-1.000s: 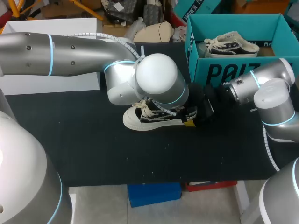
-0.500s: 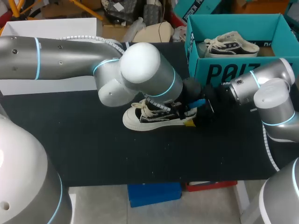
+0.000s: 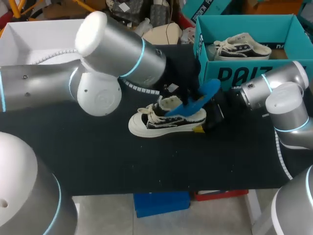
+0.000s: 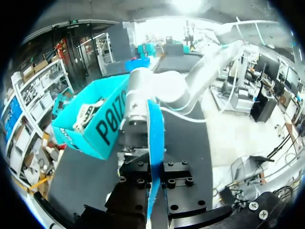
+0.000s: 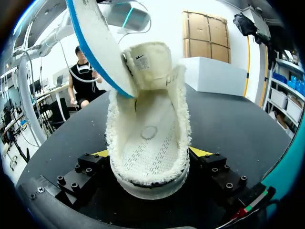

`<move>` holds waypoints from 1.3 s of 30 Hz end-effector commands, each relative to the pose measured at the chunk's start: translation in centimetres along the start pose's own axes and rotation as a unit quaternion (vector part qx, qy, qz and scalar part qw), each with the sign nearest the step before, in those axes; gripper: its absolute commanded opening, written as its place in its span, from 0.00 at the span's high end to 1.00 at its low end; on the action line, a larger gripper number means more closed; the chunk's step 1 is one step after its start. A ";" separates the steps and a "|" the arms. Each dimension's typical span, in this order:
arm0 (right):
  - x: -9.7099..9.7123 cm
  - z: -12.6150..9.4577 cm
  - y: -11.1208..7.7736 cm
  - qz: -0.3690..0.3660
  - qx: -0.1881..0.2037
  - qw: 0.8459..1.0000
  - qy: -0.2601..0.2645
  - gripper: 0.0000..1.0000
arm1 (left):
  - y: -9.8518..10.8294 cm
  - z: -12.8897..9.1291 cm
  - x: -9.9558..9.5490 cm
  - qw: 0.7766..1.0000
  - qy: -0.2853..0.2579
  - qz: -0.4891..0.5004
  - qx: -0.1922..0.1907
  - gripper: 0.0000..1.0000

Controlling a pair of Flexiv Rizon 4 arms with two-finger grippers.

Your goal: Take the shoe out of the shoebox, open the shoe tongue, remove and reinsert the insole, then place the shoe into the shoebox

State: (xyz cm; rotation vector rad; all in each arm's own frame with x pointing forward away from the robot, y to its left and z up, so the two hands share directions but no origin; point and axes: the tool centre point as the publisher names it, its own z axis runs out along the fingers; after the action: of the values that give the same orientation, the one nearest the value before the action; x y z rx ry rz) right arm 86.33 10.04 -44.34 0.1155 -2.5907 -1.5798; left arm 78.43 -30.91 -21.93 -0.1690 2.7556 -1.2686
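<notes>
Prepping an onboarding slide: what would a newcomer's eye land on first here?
The bright blue insole, slanting up over the black-and-white shoe in the middle of the black table, pinched in the left gripper. The right gripper clamps the shoe's heel from the other side. At the table's far right stands the teal shoebox with a second shoe inside.

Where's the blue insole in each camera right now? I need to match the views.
Head view: blue foam insole angled up out of the black-and-white canvas shoe, mid-table.
Left wrist view: edge-on, clamped in the left gripper.
Right wrist view: pale underside above the shoe's opening.
Shared landmark: teal cardboard shoebox, head and left wrist.
</notes>
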 end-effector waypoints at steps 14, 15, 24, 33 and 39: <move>0.0 0.0 0.0 0.001 0.001 1.000 -0.001 1.00 | -5.0 -11.2 3.1 0.968 0.162 -0.113 0.153 1.00; 0.0 0.0 0.0 0.001 0.001 1.000 -0.001 1.00 | -5.0 -11.2 3.1 0.968 0.162 -0.113 0.153 1.00; 0.0 0.0 0.0 0.001 0.001 1.000 -0.001 1.00 | -5.0 -11.2 3.1 0.968 0.162 -0.113 0.153 1.00; 0.0 0.0 0.0 0.001 0.001 1.000 -0.001 1.00 | -6.2 -14.0 4.0 0.940 0.210 -0.204 0.177 1.00; 0.0 0.0 0.0 0.001 0.001 1.000 -0.001 1.00 | -9.3 -16.6 5.4 0.937 0.223 -0.203 0.177 1.00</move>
State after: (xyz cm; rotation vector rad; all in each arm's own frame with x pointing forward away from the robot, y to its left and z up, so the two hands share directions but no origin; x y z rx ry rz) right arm 86.33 10.04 -44.34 0.1155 -2.5908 -1.5798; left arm 71.89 -25.60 -6.05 -0.4907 2.8597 -2.1610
